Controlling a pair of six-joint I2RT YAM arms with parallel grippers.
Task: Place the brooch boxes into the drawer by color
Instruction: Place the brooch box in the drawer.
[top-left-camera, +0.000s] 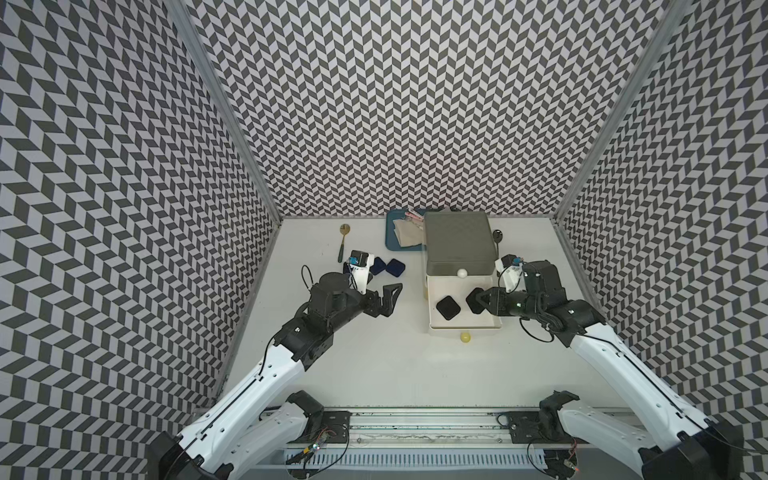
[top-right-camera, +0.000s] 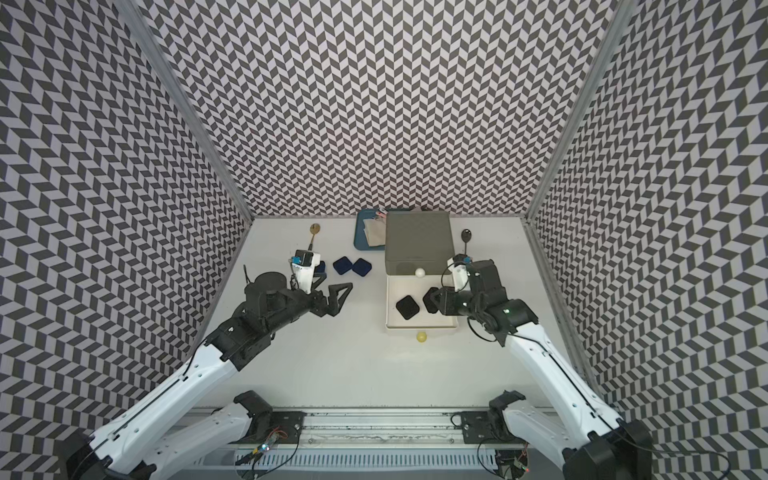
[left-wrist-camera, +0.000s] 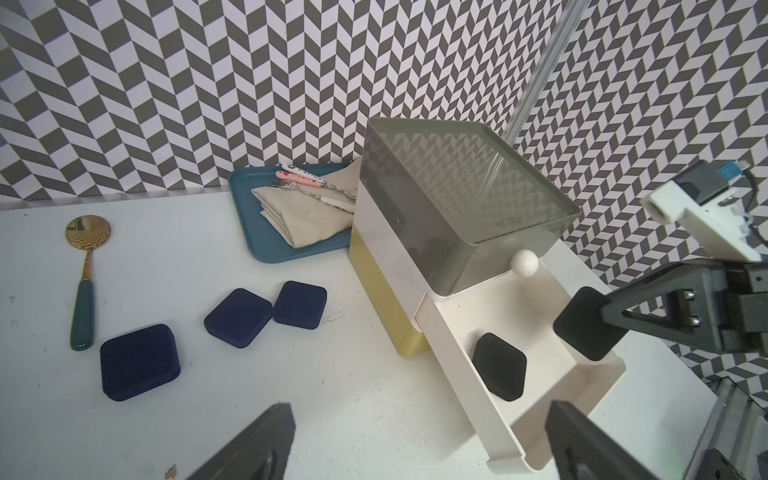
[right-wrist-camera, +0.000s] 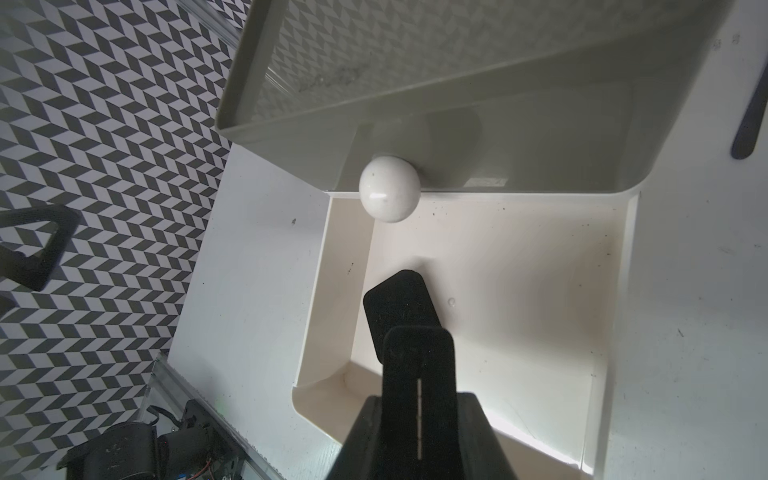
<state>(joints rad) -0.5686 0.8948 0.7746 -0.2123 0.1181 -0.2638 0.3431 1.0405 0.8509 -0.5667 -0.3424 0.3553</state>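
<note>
The drawer (top-left-camera: 459, 241) chest has a grey top, and its white middle drawer (top-left-camera: 463, 330) is pulled out. One black brooch box (top-left-camera: 448, 307) (right-wrist-camera: 399, 303) lies flat inside it. My right gripper (top-left-camera: 481, 300) (right-wrist-camera: 419, 399) is shut on a second black brooch box (top-left-camera: 473, 299) (left-wrist-camera: 582, 328), held on edge just above the drawer's right half. Three navy brooch boxes (left-wrist-camera: 140, 361) (left-wrist-camera: 237, 318) (left-wrist-camera: 300, 304) lie on the table to the left. My left gripper (top-left-camera: 390, 298) (left-wrist-camera: 419, 415) hangs open and empty between them and the drawer.
A blue tray (top-left-camera: 392, 245) with a napkin and cutlery stands behind the chest's left side. A gold spoon with a green handle (top-left-camera: 343, 243) lies at the back left, and a dark spoon (top-left-camera: 497, 239) lies right of the chest. A yellow knob (top-left-camera: 465, 337) sticks out below the open drawer.
</note>
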